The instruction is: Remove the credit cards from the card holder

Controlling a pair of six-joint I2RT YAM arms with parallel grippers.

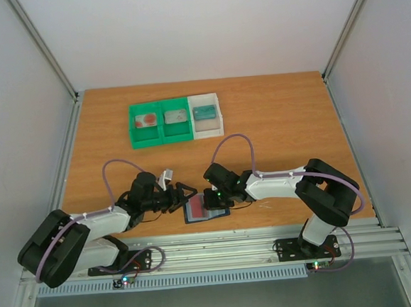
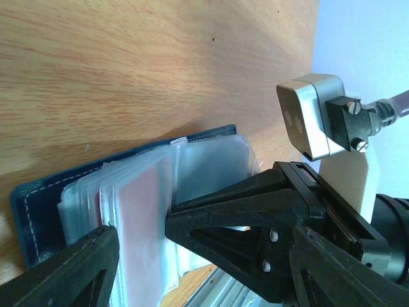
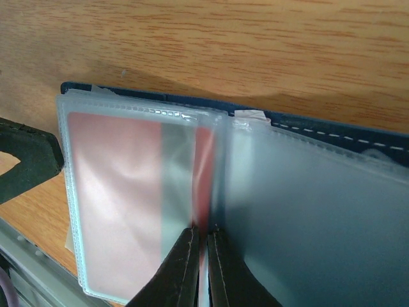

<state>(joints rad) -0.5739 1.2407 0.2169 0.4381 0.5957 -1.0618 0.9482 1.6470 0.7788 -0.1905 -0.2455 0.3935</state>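
Credit cards, thin and pink-red, sat inside the clear plastic pockets of the flat dark-blue card holder with white stitching. It lay open on the brown wooden table, right between the two claws.

The black left claw was at the left side of the holder. Its two fingers were spread wide. A clear pocket with a pink card in it showed in the gap between them. I could not tell if the fingers touched that pocket.

The black right claw reached in from the right side. Its fingers were squeezed almost together on a thin red-pink card edge that stood up at the middle fold. I could not tell if a clear pocket was pinched too. A pocket with a pink card lay just left of this claw, and a cloudy grey pocket lay just right of it.

Far past both claws stood a plastic tray with two green boxes and one white box. The left green box held a white card with a red blotch. The middle box held a small grey thing. The white box held a small blue-green thing.
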